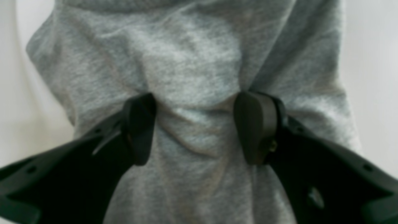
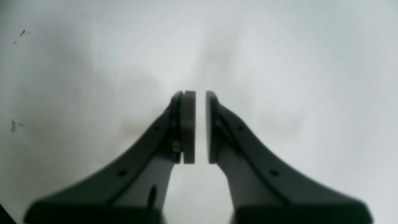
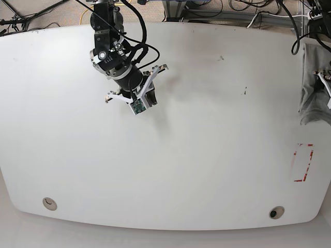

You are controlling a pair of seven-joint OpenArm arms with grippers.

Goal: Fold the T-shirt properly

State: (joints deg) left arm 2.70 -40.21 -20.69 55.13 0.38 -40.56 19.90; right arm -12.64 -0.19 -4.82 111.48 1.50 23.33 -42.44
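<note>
The light grey T-shirt (image 3: 312,98) is bunched at the far right edge of the white table (image 3: 207,155), partly out of the base view. No lettering shows. In the left wrist view the T-shirt (image 1: 199,62) fills the middle of the frame. My left gripper (image 1: 197,127) is open, its two black fingers (image 1: 140,127) pressed into the cloth with a fold bulging between them. My right gripper (image 2: 200,127) is over bare table, its pads a narrow gap apart with nothing between them. The right arm (image 3: 126,77) is at the back left of the table, far from the T-shirt.
A red-and-white rectangular mark (image 3: 303,163) lies on the table near the right edge, in front of the T-shirt. Two round holes (image 3: 49,203) (image 3: 276,212) sit near the front edge. Cables run along the back edge (image 3: 248,10).
</note>
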